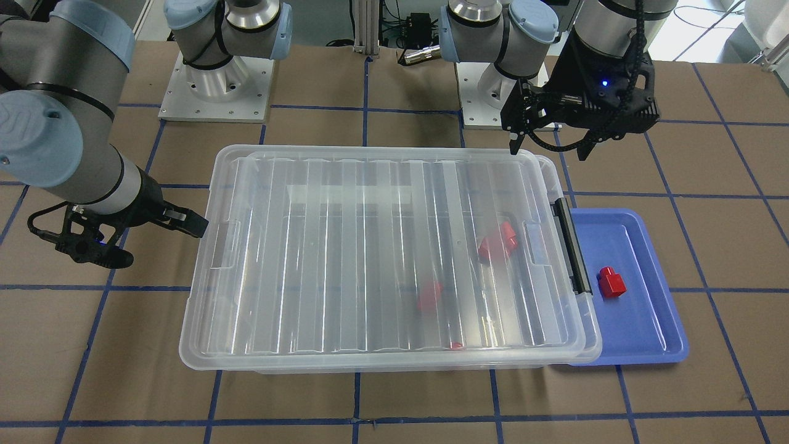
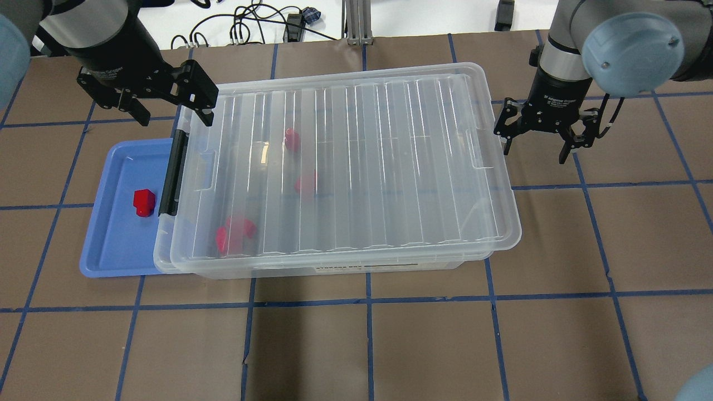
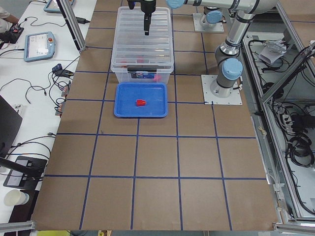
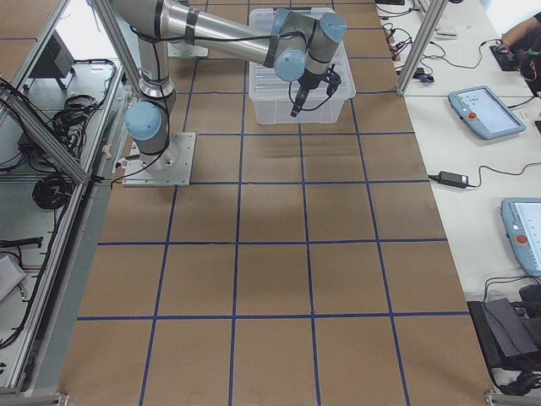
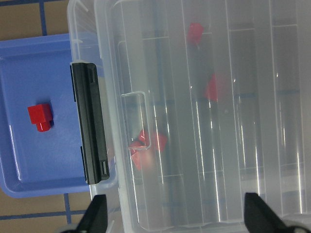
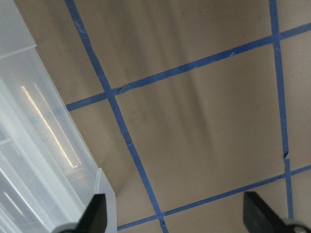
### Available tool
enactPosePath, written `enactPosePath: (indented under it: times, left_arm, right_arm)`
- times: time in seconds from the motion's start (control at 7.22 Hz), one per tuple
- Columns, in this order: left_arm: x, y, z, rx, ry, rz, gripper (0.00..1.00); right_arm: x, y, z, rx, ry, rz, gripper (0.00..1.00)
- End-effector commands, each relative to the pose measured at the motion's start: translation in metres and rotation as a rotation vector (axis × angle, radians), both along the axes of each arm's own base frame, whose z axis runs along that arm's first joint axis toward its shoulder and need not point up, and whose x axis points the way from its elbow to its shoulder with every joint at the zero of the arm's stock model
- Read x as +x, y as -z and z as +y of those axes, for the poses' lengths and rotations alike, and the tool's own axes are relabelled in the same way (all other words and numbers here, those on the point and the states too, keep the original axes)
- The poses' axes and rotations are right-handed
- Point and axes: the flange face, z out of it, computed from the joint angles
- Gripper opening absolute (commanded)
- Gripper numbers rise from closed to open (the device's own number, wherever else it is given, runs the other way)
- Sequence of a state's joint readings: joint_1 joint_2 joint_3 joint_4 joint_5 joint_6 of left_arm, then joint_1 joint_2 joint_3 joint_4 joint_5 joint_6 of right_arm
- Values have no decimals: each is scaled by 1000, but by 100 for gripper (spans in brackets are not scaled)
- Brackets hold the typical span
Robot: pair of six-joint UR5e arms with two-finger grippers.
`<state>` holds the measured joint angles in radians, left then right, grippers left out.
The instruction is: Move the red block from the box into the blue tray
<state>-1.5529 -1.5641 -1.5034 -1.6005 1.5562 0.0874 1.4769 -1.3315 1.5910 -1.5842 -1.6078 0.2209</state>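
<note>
A red block (image 1: 612,282) lies in the blue tray (image 1: 647,333), also shown overhead (image 2: 143,202) and in the left wrist view (image 5: 40,116). The clear box (image 2: 362,167) has its ribbed lid on and a black latch (image 2: 171,172) at the tray end. It overlaps the tray's edge. Several more red blocks (image 2: 234,234) show blurred through the lid. My left gripper (image 2: 177,122) is open and empty, above the box's far corner by the latch. My right gripper (image 2: 535,156) is open and empty, beside the box's other end.
The table is brown board with a blue tape grid (image 2: 367,301). The arm bases (image 1: 216,86) stand on plates behind the box. Screens and cables lie on side tables (image 3: 39,46) beyond the table's edge.
</note>
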Motion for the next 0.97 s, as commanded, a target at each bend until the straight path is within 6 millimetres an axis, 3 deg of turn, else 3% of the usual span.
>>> enactPosePath:
  times: [0.0, 0.55, 0.83]
  left_arm:
    - [0, 2, 0, 1, -2, 1, 100]
    - [-1, 2, 1, 3, 0, 1, 100]
    - [0, 2, 3, 2, -2, -1, 100]
  right_arm:
    - [0, -3, 2, -4, 0, -1, 100]
    - [3, -6, 2, -12, 3, -20, 100]
    - [2, -68, 23, -126, -12, 1, 100]
